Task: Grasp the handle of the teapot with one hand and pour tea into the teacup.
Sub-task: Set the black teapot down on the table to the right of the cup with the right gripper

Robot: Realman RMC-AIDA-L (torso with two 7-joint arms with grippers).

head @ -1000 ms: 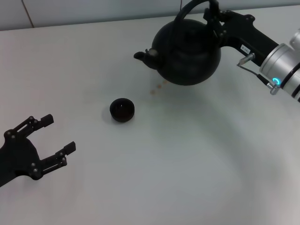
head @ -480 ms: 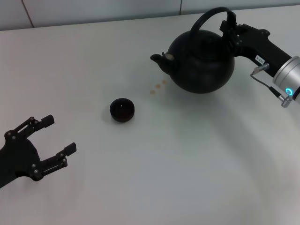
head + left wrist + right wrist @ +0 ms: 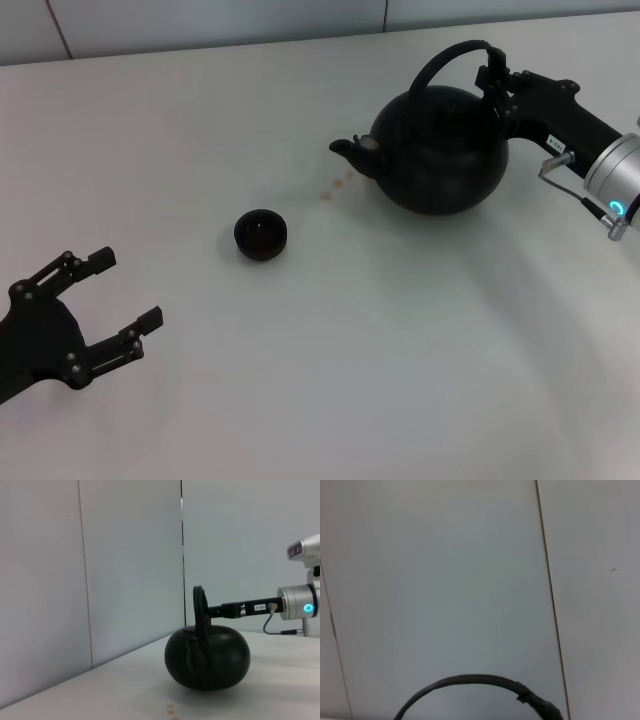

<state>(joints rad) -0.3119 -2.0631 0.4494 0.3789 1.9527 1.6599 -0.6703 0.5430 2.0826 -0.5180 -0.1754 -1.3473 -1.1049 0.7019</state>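
The round black teapot (image 3: 440, 150) is upright at the back right, its short spout pointing left toward the teacup. My right gripper (image 3: 495, 82) is shut on the right side of the arched handle (image 3: 445, 56). In the left wrist view the teapot (image 3: 207, 652) sits low at the table surface, and I cannot tell whether it touches. The handle (image 3: 470, 680) shows as a thin arc in the right wrist view. The small black teacup (image 3: 261, 234) stands left of the teapot, well apart; what it holds I cannot make out. My left gripper (image 3: 105, 295) rests open at the front left.
A few small brownish drops (image 3: 336, 187) lie on the white table (image 3: 380, 350) between the teacup and the spout. A pale wall runs behind the table's far edge.
The right gripper has carried the teapot to the right and lower, away from the teacup, and the teapot has levelled upright. The left arm has not moved.
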